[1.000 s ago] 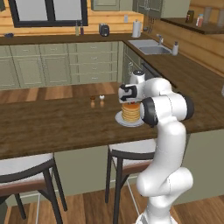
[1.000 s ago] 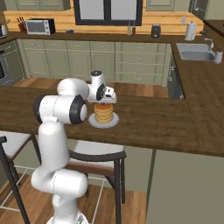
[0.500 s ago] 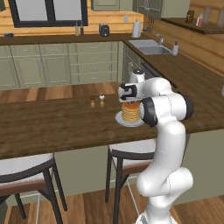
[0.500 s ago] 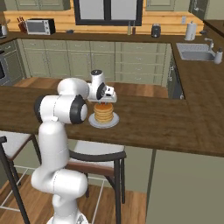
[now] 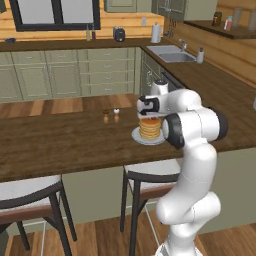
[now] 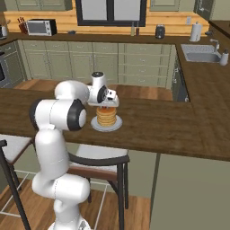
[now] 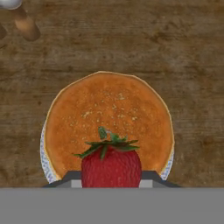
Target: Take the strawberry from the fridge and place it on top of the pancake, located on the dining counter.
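Hand view: the strawberry (image 7: 111,166), red with green leaves on top, sat between the narrow-set finger tips at the bottom of the frame, directly over the near part of the pancake (image 7: 108,124). The golden stack lay on a small white plate (image 7: 44,164), whose rim showed at the stack's lower edges, and the plate rested on the dark wooden dining counter (image 7: 188,52). In the left base view, the gripper (image 5: 150,113) hung just above the stack, with the salt and pepper shakers (image 5: 110,115) standing near on the counter to one side. The right base view showed the same arrangement, the gripper (image 6: 107,104) poised over the pancake (image 6: 106,117) near the counter's front edge.

The step in hand was judged to be the release of the berry onto the stack. To do it well, the berry would best be carried a little nearer the stack's centre and lowered until almost touching before the fingers part, since a pointed berry dropped near the rim could roll off.
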{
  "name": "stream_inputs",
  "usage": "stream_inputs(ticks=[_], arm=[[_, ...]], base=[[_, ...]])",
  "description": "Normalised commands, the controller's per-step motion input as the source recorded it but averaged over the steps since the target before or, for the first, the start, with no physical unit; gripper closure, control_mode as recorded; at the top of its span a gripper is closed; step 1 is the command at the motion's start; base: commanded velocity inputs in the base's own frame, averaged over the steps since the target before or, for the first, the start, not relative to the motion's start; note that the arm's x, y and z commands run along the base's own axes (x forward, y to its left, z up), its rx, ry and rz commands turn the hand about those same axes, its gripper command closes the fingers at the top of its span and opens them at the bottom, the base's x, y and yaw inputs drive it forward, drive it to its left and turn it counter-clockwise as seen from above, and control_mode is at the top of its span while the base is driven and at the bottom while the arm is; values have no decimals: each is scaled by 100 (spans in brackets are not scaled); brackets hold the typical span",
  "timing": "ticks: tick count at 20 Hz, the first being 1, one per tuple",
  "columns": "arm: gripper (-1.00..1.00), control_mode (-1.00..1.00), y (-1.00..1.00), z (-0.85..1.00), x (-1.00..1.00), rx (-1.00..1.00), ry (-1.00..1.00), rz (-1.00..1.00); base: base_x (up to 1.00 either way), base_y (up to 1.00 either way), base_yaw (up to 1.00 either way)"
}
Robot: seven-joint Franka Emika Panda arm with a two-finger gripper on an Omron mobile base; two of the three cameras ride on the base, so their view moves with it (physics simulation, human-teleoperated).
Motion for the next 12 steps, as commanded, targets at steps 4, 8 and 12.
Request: stream_inputs(ticks=[4, 8, 12], arm=[[100, -100, 0, 0, -38, 0, 0, 0], [100, -100, 0, 0, 20, 0, -1, 0], [100, -100, 0, 21, 26, 0, -1, 4]], base=[[0, 0, 0], [0, 0, 0], [0, 0, 0]])
